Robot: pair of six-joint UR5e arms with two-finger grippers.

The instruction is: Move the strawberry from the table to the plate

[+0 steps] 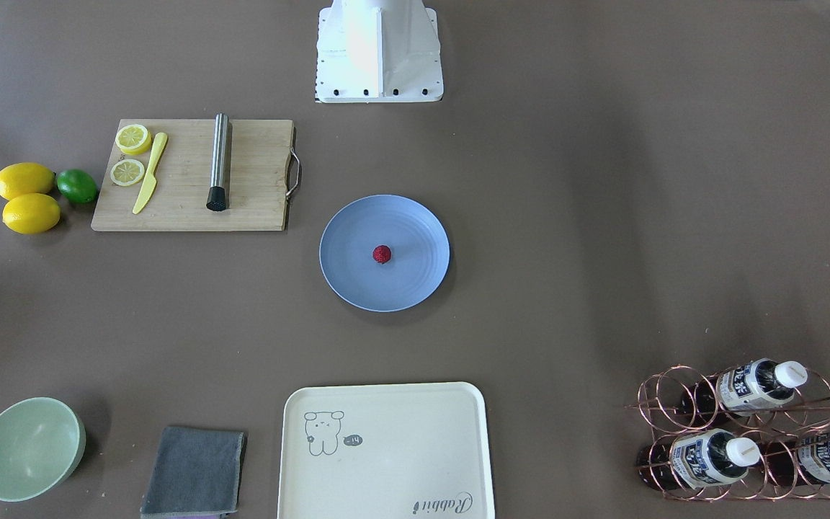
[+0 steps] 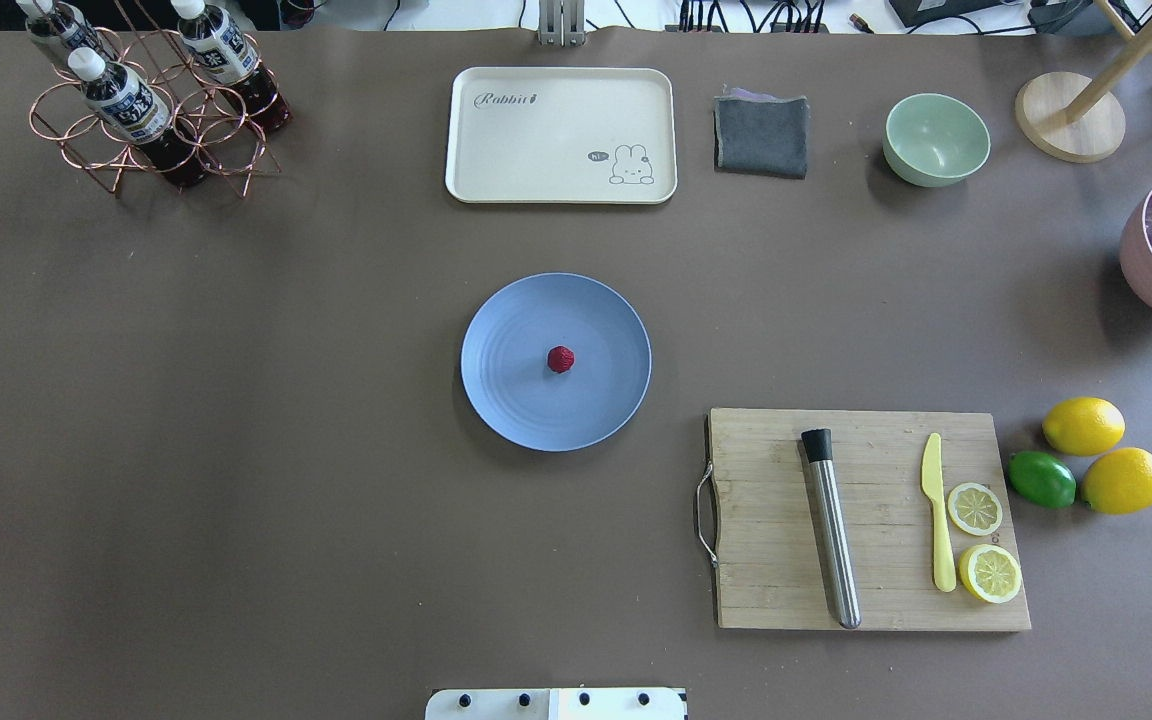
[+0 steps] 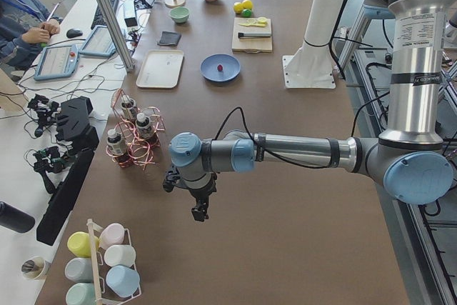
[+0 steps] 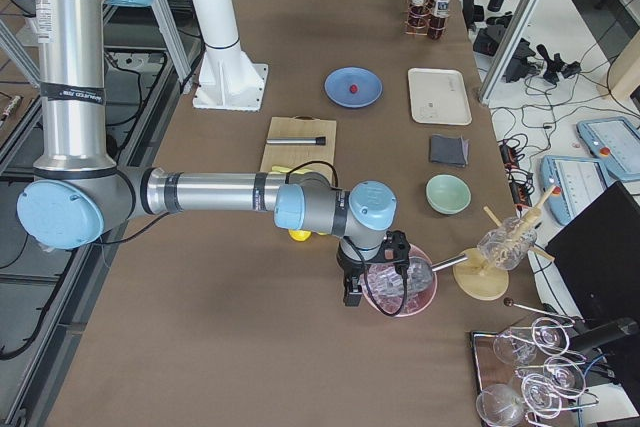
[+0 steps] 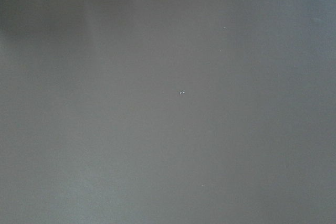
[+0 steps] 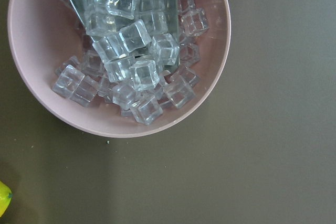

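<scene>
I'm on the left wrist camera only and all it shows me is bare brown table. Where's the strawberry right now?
Observer: The strawberry lies near the middle of the blue plate, with no gripper near it.
Operator: So where is my left arm?
Observer: The left gripper hangs over bare table at the end where the bottles stand, far from the plate.
Operator: And the right one?
Observer: The right gripper is at the opposite end, next to a pink bowl of ice cubes. I cannot tell whether it is open or shut.
</scene>
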